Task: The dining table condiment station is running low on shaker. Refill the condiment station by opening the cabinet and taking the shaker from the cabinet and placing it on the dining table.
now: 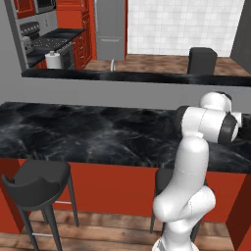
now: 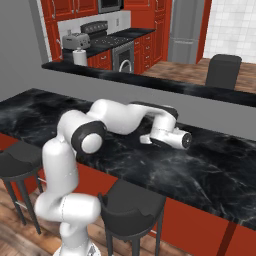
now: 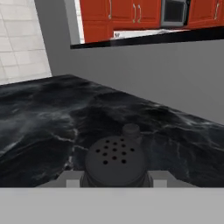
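Fingers (image 3: 148, 178) flanking dark round shaker (image 3: 114, 162), perforated domed top

Looking along the hand here: a dark shaker (image 3: 115, 162) sits right at the bottom middle, its round perforated top facing the camera with a bunch of little holes in it. A small dark knob-like bump (image 3: 131, 130) pokes up just behind its rim; hard to say what that is. Under and around it is the dining table (image 3: 52, 118), black marble with white veins running all over. Beyond the far edge there's a grey wall (image 3: 144, 70), white tiles (image 3: 19, 39) off to the left, and up top the red cabinet (image 3: 131, 13) doors with thin silver handles, beside a microwave (image 3: 174, 13).
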You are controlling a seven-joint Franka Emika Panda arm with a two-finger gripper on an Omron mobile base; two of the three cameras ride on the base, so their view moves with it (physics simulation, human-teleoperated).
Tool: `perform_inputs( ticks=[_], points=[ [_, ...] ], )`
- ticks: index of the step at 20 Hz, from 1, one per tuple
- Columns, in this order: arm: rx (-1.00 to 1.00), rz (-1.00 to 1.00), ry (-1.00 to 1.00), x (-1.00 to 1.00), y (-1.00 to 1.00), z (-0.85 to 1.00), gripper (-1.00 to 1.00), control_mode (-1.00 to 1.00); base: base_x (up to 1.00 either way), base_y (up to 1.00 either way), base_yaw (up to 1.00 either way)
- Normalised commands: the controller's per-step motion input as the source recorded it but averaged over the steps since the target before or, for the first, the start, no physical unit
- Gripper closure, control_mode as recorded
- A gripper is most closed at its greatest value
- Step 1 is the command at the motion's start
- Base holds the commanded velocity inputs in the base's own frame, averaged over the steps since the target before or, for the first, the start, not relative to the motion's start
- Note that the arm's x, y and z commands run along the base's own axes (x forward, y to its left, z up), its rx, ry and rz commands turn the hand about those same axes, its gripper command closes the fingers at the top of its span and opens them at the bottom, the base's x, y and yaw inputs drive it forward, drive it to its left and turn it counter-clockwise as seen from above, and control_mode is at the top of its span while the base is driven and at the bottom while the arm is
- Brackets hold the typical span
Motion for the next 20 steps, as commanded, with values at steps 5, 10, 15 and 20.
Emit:
perform_inputs(
  ticks=[5,10,15,20],
  points=[
    [-0.07,0.09,-0.19,0.02,0.15,-0.02,1.00,-1.00,0.00,0.00,0.00],
    [-0.08,0.02,-0.17,0.23,0.15,-0.03,1.00,-1.00,0.00,0.00,0.00],
    [-0.07,0.00,-0.08,0.27,0.05,-0.11,1.00,-1.00,0.00,0.00,0.00],
    [-0.04,0.00,0.01,0.28,0.04,-0.02,1.00,-1.00,0.00,0.00,0.00]
  ],
)
